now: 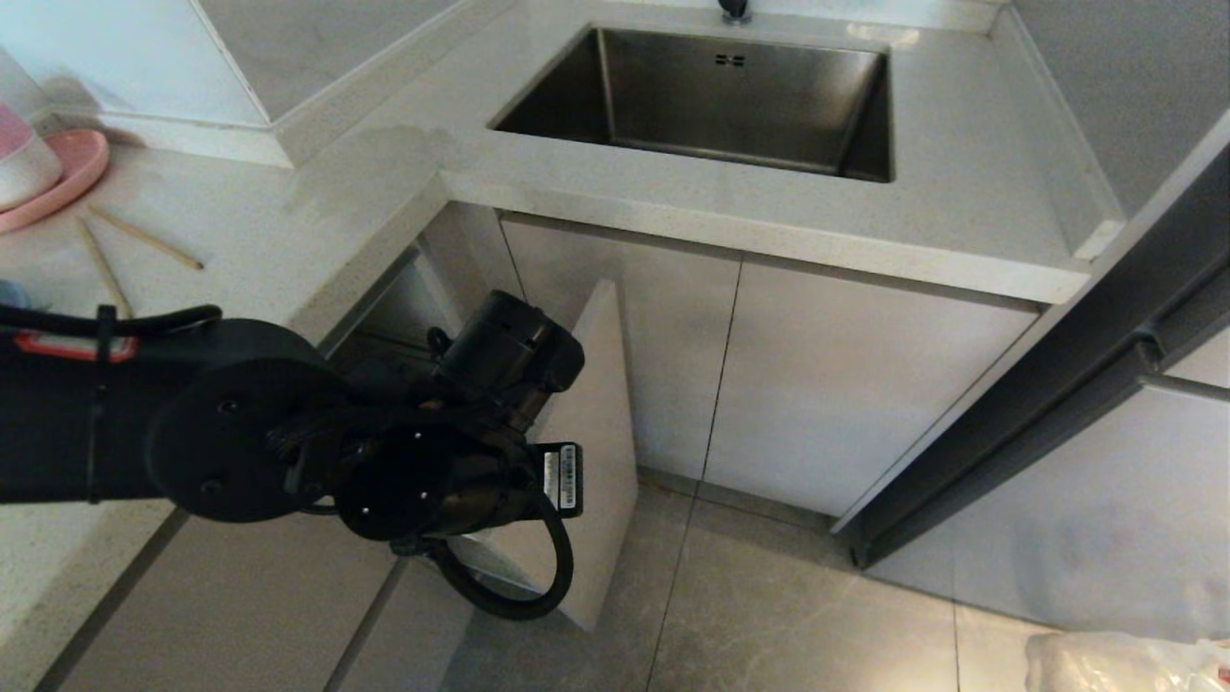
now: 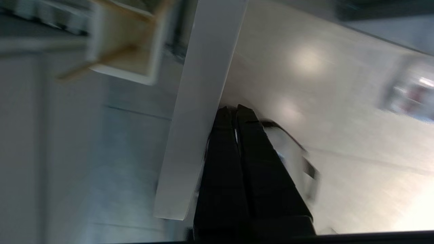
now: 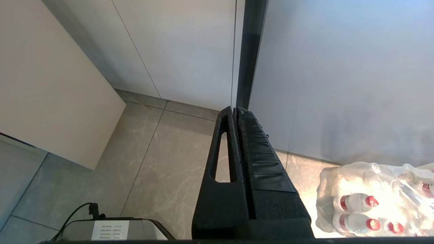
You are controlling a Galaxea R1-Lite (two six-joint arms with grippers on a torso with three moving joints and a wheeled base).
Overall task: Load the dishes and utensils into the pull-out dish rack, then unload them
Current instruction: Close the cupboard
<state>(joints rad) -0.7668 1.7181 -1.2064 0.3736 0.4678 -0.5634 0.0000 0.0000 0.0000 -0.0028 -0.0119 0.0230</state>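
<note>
While the chopsticks (image 1: 135,252) lie loose on the counter (image 1: 288,207) at far left beside the pink plate (image 1: 58,178), the left gripper (image 2: 234,110) — fingers pressed together, holding nothing — sits against the beige front panel (image 1: 601,423) of the pull-out dish rack, likely pushing it shut. Farther right, the right gripper (image 3: 234,109) hangs shut over the floor, idle.

A: Can any writing be read here?

B: None. A white label (image 1: 565,478) sits on the left arm's wrist, at about seven o'clock from the steel sink (image 1: 711,101) in the head view; its print is too small to make out.

A: Anything else?

B: A second white label (image 3: 110,225) lies on a grey box on the floor in the right wrist view; its lines cannot be read. Bottles (image 3: 356,202) with red bands show no legible brand.
</note>
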